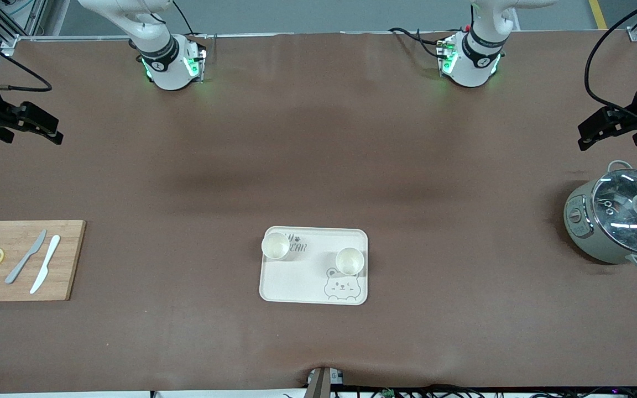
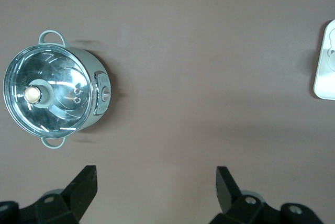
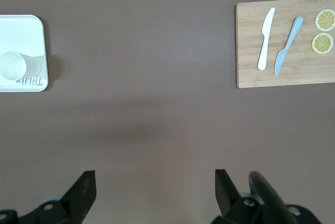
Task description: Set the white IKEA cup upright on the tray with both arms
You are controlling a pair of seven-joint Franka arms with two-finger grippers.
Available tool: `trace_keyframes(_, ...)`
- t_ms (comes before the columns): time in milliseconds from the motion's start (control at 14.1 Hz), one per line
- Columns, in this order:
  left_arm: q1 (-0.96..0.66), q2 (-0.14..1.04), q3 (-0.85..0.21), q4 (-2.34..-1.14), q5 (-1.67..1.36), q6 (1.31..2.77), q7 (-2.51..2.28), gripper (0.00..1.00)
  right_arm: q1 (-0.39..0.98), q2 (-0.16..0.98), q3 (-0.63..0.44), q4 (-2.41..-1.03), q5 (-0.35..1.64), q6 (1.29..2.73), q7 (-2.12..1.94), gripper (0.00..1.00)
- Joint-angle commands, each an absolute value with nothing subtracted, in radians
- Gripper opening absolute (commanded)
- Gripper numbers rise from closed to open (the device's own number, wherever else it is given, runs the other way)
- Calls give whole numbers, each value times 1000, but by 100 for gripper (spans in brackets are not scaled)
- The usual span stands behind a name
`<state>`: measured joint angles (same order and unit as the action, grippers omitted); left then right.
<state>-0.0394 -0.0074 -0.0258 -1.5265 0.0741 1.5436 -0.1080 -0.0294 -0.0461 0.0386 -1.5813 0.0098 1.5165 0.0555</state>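
The cream tray [image 1: 302, 279] with the bear drawing lies on the brown table, near the front camera. Two white cups stand upright on it: one [image 1: 275, 246] at the corner toward the right arm's end, one [image 1: 349, 261] above the bear face. My left gripper [image 1: 600, 128] is open and empty, high over the table at the left arm's end, near the pot. My right gripper [image 1: 36, 128] is open and empty, high over the right arm's end. The right wrist view shows the tray's corner [image 3: 31, 30] with one cup [image 3: 14, 66]. The left wrist view shows a tray edge [image 2: 325, 62].
A grey-green pot with a glass lid [image 1: 620, 215] stands at the left arm's end; it also shows in the left wrist view [image 2: 52, 96]. A wooden cutting board [image 1: 20, 260] with two knives and two lemon slices lies at the right arm's end, also in the right wrist view [image 3: 285, 41].
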Motion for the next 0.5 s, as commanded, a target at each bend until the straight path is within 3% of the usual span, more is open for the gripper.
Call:
trace_keyframes(0,-32,-26,-26,-1532,51,1531,-80,100,-43,-37,51,-1559,3,1503,43,100)
trace_keyframes(427,-35,-15,-26,-1528,51,1532,-78,100,-43,-37,51,-1559,3,1502,43,100)
